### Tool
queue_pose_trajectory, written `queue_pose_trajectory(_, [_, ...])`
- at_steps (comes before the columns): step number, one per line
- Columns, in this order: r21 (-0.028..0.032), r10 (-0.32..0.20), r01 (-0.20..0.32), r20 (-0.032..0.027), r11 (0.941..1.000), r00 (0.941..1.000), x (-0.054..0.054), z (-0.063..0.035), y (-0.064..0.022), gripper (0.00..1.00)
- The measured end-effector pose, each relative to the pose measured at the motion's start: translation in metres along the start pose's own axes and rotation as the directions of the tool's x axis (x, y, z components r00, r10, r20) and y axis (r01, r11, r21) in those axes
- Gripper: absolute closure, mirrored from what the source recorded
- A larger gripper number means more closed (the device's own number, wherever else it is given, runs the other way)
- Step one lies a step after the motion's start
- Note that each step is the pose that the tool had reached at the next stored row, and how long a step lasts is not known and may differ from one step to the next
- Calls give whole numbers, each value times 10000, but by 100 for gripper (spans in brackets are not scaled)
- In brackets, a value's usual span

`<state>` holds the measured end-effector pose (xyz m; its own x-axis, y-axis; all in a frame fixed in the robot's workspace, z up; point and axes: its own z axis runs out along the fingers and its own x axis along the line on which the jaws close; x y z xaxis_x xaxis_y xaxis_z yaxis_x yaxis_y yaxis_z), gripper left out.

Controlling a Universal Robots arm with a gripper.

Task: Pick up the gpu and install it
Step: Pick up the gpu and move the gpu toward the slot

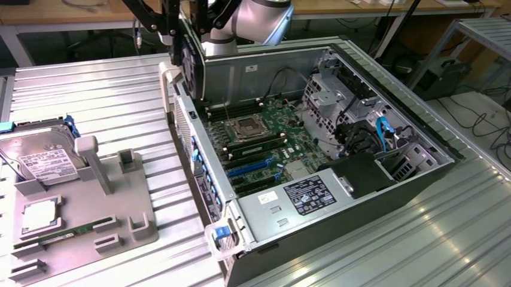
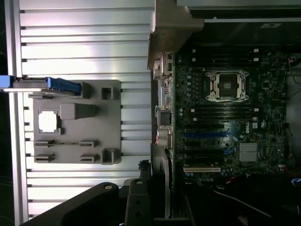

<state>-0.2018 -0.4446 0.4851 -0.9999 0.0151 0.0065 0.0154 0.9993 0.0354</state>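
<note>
Ribbed aluminium slats form the tabletop [image 1: 104,89]. At the exterior view's left, a silver hard drive with a white label [image 1: 40,158] is carried on a grey moulded plastic fixture tray [image 1: 88,209]. Further right, the thin flat gpu [image 1: 194,72] is pinched by the black hand [image 1: 190,28]. Its long axis is upright, with the lower end pointed down over the left wall of the open sheet-metal computer case [image 1: 248,72], where a green motherboard [image 1: 264,134] is seen.

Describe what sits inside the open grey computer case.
A green motherboard with a silver-framed processor socket, a silver labelled power supply and a blue cable. The black shroud covers whatever lies beneath it.
</note>
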Motion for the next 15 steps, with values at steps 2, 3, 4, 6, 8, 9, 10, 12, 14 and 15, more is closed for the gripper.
queue_pose_trajectory(2, [0, 0, 0, 0, 10000, 10000, -10, 0, 0, 72])
queue_pose_trajectory(3, [0, 0, 0, 0, 10000, 10000, -14, 0, 0, 72])
queue_pose_trajectory(4, [0, 0, 0, 0, 10000, 10000, -20, 0, 1, 72])
queue_pose_trajectory(6, [0, 0, 0, 0, 10000, 10000, -31, 0, 1, 72])
queue_pose_trajectory(8, [0, 0, 0, -1, 10000, 10000, -45, 0, 1, 72])
queue_pose_trajectory(9, [0, 0, 0, 0, 10000, 10000, -51, 0, 1, 72])
queue_pose_trajectory(10, [0, 0, 0, 0, 10000, 10000, -57, 1, 1, 72])
queue_pose_trajectory(12, [0, -1, 1, 0, 10000, 10000, -85, 1, 1, 72])
queue_pose_trajectory(14, [0, 0, 0, 0, 10000, 10000, -98, 1, 2, 72])
queue_pose_trajectory(15, [0, 0, 0, 0, 10000, 10000, -102, 1, 1, 72])
